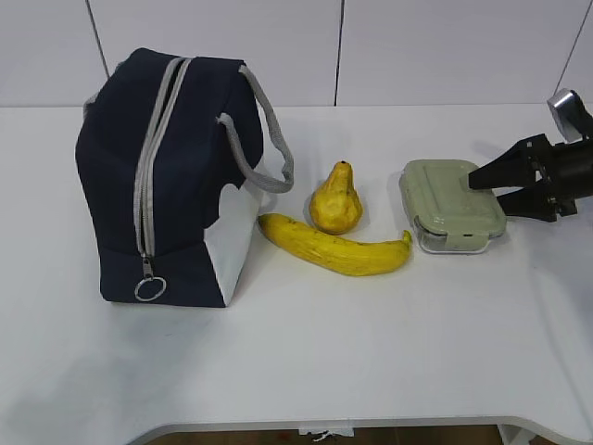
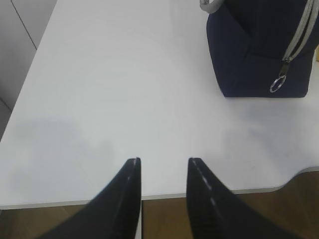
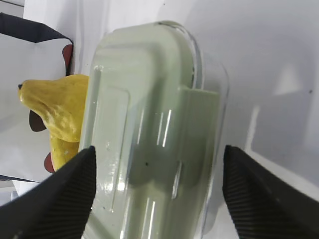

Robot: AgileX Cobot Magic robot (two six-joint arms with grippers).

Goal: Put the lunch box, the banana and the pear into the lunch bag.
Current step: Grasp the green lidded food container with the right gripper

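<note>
Exterior view: the bag (image 1: 171, 176) stands upright at the left of the frame on the white table (image 1: 306, 362), zipper (image 1: 148, 181) run down to its lower end, ring pull (image 1: 149, 288) hanging near the base, grey handle (image 1: 269, 139) drooping toward centre. The pear (image 1: 335, 201) sits at centre frame, stem up. The banana (image 1: 334, 247) lies just in front of it, touching or nearly so, running from beside the bag's white panel toward the right. The box (image 1: 451, 204) rests flat at right of centre, lid on, just beside the banana's right tip.

Right gripper (image 1: 482, 189) enters from the right edge, jaws spread wide, tips at the box's right end; contact cannot be confirmed from this view. Right wrist view: the box (image 3: 154, 129) fills the centre, one finger (image 3: 65, 194) at lower left and the other at lower right, on opposite sides of it with a gap visible only at the right one. The pear (image 3: 57, 112) shows at the left edge beyond the box.

Left wrist view: left gripper (image 2: 164, 172) at the bottom of the frame, jaws moderately apart, holding nothing, over bare table near its front edge. The bag (image 2: 259, 50) occupies the upper right corner, well apart from it.
</note>
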